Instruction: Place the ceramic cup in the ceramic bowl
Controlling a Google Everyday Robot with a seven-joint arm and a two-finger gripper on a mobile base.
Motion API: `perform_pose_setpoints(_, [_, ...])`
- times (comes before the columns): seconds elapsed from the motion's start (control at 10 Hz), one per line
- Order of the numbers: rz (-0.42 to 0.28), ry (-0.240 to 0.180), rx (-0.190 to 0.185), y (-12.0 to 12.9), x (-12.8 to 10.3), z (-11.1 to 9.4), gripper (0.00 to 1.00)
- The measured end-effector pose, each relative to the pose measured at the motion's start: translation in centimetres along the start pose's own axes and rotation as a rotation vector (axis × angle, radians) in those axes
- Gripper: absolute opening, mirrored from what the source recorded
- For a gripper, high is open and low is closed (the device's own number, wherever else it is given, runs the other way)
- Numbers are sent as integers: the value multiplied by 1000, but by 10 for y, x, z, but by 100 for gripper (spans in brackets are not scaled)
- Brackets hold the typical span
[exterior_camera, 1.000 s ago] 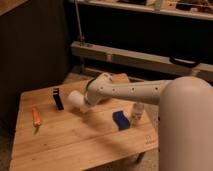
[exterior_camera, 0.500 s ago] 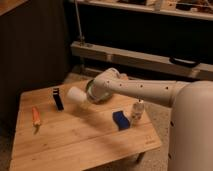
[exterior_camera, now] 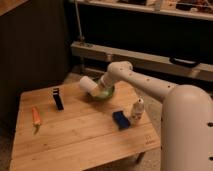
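The ceramic cup (exterior_camera: 86, 84) is small, white and tapered. It lies tilted on its side in the air, held at the end of my arm. My gripper (exterior_camera: 96, 88) is shut on the cup, just left of and above the ceramic bowl (exterior_camera: 107, 94). The bowl is green and round and stands at the far side of the wooden table (exterior_camera: 80, 137). My gripper and wrist hide much of the bowl. The cup hangs by the bowl's left rim, not inside it.
A dark upright block (exterior_camera: 58, 99) stands left of the cup. A carrot (exterior_camera: 36, 116) lies near the table's left edge. A blue object (exterior_camera: 121, 119) and a small white bottle (exterior_camera: 137, 109) stand at the right. A dark shelf unit rises behind the table.
My gripper has carried the cup farther away and to the right, from above the table's left-middle to the bowl's left rim. The other objects have not moved.
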Motion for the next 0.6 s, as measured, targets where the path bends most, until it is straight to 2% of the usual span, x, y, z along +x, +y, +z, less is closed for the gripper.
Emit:
perform_pose_setpoints(0.2, [60,-106,-72,-33,-16,-32,0])
perform_pose_setpoints(0.3, [71,-130,-91,-41,-17,-43,0])
perform_pose_setpoints(0.4, [70,-130,-112,-47,-13,-56,0])
perform_pose_setpoints(0.5, [54,-105,-123,-46,-7,-61,0])
perform_pose_setpoints(0.6, [30,-71,-118,-44,-2,-64,0])
